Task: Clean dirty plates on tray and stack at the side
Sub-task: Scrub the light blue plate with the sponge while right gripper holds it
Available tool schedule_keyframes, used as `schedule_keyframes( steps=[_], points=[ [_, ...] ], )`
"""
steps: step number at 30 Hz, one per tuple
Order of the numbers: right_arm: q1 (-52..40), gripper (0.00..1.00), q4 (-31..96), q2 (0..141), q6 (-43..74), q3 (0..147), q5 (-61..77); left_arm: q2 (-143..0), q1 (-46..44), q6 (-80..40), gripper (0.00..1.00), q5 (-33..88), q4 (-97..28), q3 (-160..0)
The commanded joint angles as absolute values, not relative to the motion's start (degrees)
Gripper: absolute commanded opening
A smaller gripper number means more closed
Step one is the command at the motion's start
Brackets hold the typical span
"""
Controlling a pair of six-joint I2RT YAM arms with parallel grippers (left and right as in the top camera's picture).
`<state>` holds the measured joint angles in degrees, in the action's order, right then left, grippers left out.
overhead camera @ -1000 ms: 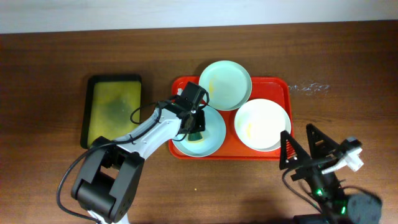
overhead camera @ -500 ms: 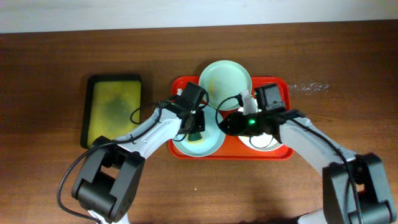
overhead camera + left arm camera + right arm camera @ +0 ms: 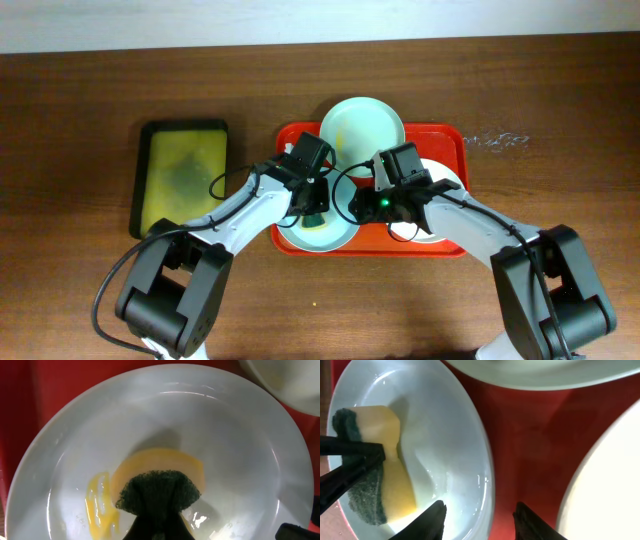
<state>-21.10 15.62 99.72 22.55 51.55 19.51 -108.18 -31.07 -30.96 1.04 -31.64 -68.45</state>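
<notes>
while on tray [image 3: 452, 141], plate [image 3: 240, 460] under sponge [image 3: 158, 491]

Table [image 3: 80, 90]: dark brown wood, grain running lengthwise, fills nearly the whole overhead view. Landmark: black-rimmed yellow-green tray [image 3: 185, 175], lying flat on the table. Beyond the tray, along the table's far edge, a pale off-white strip [image 3: 300, 20]; wall or floor, cannot tell. Well right of the tray, whitish flecks [image 3: 497, 140] on the wood. Light even, shadows soft.
</notes>
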Motion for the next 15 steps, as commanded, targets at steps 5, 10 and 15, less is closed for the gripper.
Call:
schedule_keyframes(
  steps=[5,10,15],
  points=[
    [-21.4,0.42,14.0,102.7,22.8,51.7,17.9,-108.3,-31.4,-31.3,0.00,2.2,-31.7,-68.3],
    [-21.4,0.04,13.6,105.3,23.0,51.7,17.7,-108.3,-31.4,-31.2,0.00,5.4,-31.5,-68.3],
    [-21.4,0.04,13.4,105.4,23.0,51.7,17.8,-108.3,-31.4,-27.1,0.00,9.3,-30.6,-68.8]
  ],
)
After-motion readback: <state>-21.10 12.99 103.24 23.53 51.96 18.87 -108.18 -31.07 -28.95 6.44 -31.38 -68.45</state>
